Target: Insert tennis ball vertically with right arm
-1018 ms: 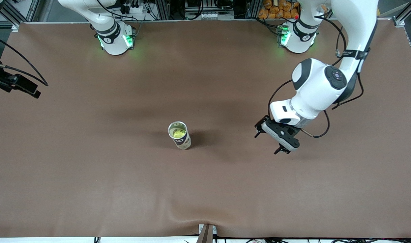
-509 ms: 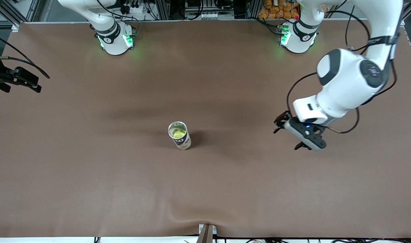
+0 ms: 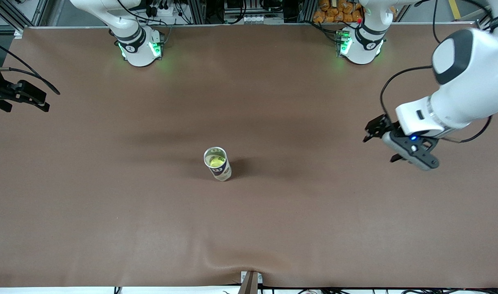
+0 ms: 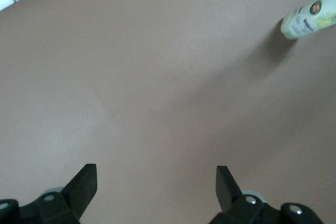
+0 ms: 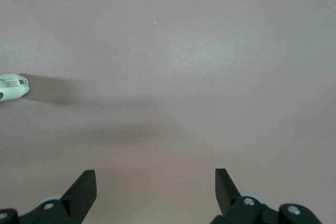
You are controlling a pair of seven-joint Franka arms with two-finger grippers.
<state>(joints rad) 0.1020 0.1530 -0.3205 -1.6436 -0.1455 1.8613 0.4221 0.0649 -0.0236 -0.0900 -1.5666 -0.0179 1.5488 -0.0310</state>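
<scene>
Yellow tennis ball (image 3: 215,161) in can (image 3: 218,164), half hidden

Matt brown table (image 3: 110,212); glossy printed tube (image 3: 218,164) with metal rim.

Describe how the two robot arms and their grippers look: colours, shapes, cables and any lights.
Both arms are glossy white with rounded joints and dark grey caps. The white round bases glow green. The left arm's black gripper shows a small blue light on its body, with black cables looping beside it. The right arm's black gripper has wedge-shaped black jaws.
</scene>
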